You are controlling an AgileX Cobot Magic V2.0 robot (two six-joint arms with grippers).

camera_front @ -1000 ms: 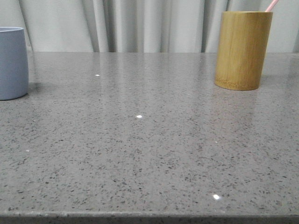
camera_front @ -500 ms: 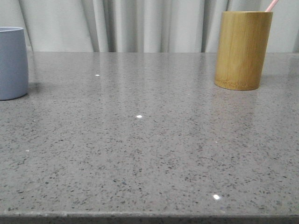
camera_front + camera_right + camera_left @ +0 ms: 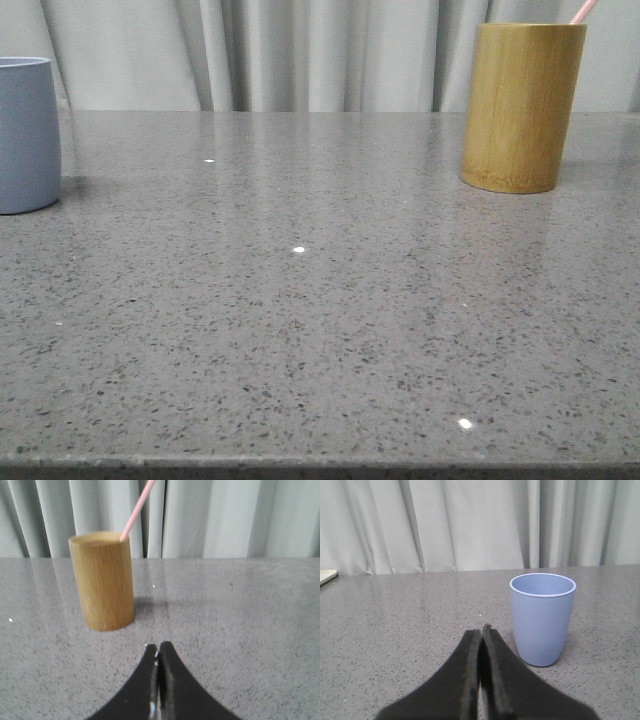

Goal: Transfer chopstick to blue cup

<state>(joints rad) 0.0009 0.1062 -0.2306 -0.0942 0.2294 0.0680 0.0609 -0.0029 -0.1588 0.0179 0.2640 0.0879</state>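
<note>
Chopstick leans out of the bamboo holder at upper left of the right wrist view. Both grippers are clenched, empty. Right should spread its jaws first, then pinch high on the stick.

Open tabletop between the cups

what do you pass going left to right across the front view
blue cup → bare grey table → bamboo holder, with the pink chopstick sticking out of its top
</note>
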